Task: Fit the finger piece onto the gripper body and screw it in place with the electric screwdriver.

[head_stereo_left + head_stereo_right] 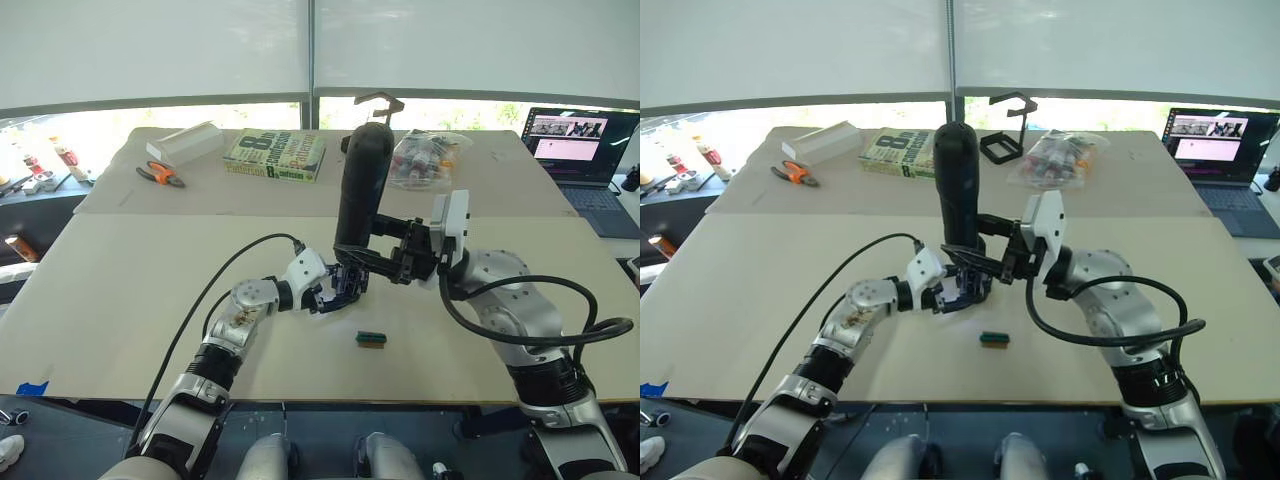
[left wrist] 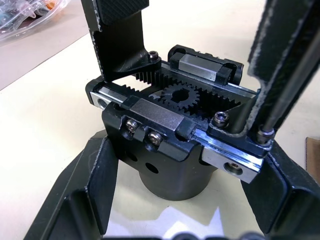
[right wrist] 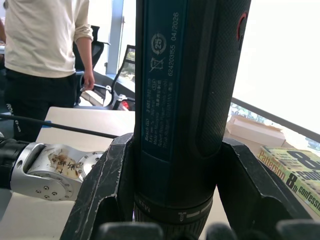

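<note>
- The gripper body (image 2: 170, 145) sits on the tan table (image 1: 120, 290), close behind the small green-and-brown block (image 1: 371, 338).
- The left gripper (image 1: 335, 290) has its two black fingers (image 2: 95, 185) pressed on the two sides of the gripper body's round base, pinching it so it stays put.
- The electric screwdriver (image 1: 360, 190) stands almost straight up, right over the gripper body. The right gripper (image 1: 385, 262) squeezes it low down on its thick barrel, with one finger on each side.
- A thin silver bit (image 2: 295, 65) comes down onto a screw at one end of the gripper body's shiny rail.
- The finger piece (image 2: 122, 37) is already on the gripper body, standing up at the other end of that rail. A small dark screw shows at its foot.
- The screwdriver looks big and heavy at the top, so I think it could tip. Holding it low and tight seems the best way.
- The gripper body looks hard and stiff, with tiny gear teeth on top. I think it is light and could spin or slide, so the round base is the best place to hold.
- I cannot tell if the bit is truly in the screw head, because that spot is dark and hard to make out.
- I cannot make out any light at the tip.
</note>
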Controlling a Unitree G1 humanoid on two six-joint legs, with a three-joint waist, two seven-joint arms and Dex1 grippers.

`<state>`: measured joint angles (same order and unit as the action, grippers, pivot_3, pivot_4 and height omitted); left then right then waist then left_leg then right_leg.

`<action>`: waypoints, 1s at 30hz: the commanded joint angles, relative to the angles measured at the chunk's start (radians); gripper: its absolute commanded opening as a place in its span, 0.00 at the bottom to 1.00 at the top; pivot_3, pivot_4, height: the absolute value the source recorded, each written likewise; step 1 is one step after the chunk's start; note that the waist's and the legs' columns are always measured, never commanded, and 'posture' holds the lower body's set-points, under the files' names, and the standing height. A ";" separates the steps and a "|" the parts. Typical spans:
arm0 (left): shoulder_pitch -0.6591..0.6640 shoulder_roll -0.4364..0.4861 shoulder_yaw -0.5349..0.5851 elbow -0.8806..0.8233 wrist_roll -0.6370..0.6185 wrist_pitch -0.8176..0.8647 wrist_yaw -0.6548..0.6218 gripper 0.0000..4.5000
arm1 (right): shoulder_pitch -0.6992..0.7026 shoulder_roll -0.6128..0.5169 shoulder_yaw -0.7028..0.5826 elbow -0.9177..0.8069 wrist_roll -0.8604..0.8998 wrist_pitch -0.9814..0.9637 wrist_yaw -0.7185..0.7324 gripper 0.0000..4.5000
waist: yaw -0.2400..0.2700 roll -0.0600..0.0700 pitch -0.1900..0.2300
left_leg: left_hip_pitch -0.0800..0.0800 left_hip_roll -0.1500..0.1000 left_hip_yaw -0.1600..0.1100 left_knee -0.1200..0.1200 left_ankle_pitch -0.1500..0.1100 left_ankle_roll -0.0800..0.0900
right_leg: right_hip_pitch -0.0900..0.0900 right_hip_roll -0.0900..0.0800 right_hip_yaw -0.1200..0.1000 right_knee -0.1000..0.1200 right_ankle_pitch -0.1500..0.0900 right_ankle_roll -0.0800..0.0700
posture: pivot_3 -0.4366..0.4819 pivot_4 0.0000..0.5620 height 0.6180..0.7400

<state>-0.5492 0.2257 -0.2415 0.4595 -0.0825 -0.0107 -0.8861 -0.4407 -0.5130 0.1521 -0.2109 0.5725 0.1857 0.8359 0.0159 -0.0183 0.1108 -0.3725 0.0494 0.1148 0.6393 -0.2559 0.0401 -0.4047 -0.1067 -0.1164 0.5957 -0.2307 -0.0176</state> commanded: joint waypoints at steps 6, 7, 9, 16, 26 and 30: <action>-0.021 0.009 0.025 -0.021 0.000 -0.010 0.019 0.66 | 0.097 -0.050 0.073 0.133 -0.141 0.137 -0.046 0.43 | 0.001 0.000 0.000 | 0.000 0.000 0.000 0.000 0.000 0.000 | 0.000 -0.006 -0.010 0.000 0.001 0.001 | 0.48 0.27 1.00; -0.022 0.008 0.025 -0.021 0.000 -0.010 0.019 0.66 | 0.097 -0.053 0.074 0.133 -0.142 0.136 -0.046 0.43 | 0.001 0.000 0.000 | 0.000 0.000 0.000 0.000 0.000 0.000 | 0.000 -0.006 -0.010 0.000 0.001 0.001 | 0.48 0.27 1.00; -0.023 0.008 0.025 -0.020 0.000 -0.010 0.019 0.66 | 0.095 -0.055 0.076 0.133 -0.146 0.134 -0.047 0.43 | 0.001 0.000 0.000 | 0.000 0.000 0.000 0.000 0.000 0.000 | 0.000 -0.006 -0.010 0.000 0.001 0.001 | 0.48 0.27 1.00; -0.018 0.010 0.025 -0.025 0.001 -0.008 0.020 0.66 | 0.071 -0.059 0.077 0.116 -0.153 0.125 -0.048 0.43 | 0.001 0.000 0.001 | 0.000 0.000 0.000 0.000 0.000 0.000 | 0.000 -0.006 -0.010 0.000 0.001 0.002 | 0.48 0.27 1.00; -0.008 0.021 0.017 -0.020 0.008 -0.006 0.011 0.66 | -0.028 -0.058 -0.034 -0.167 0.047 0.187 -0.054 0.43 | 0.006 0.005 0.010 | -0.007 0.000 0.000 0.000 0.000 0.000 | -0.006 -0.006 -0.012 -0.001 0.001 0.002 | 0.48 0.27 1.00; 0.001 0.018 0.007 -0.009 0.015 -0.003 0.007 0.66 | -0.059 -0.033 -0.094 -0.220 0.127 0.217 -0.058 0.43 | 0.009 0.005 0.012 | -0.017 -0.001 0.001 0.000 0.002 0.002 | -0.014 -0.005 -0.012 0.000 0.009 0.011 | 0.48 0.27 1.00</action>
<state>-0.5494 0.2278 -0.2416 0.4261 -0.0888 -0.0252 -0.8992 -0.4752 -0.5574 0.0928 -0.3831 0.6544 0.3985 0.7822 0.0247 -0.0132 0.1228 -0.3911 0.0484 0.1162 0.6395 -0.2506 0.0477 -0.4193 -0.1102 -0.1290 0.5953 -0.2203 -0.0085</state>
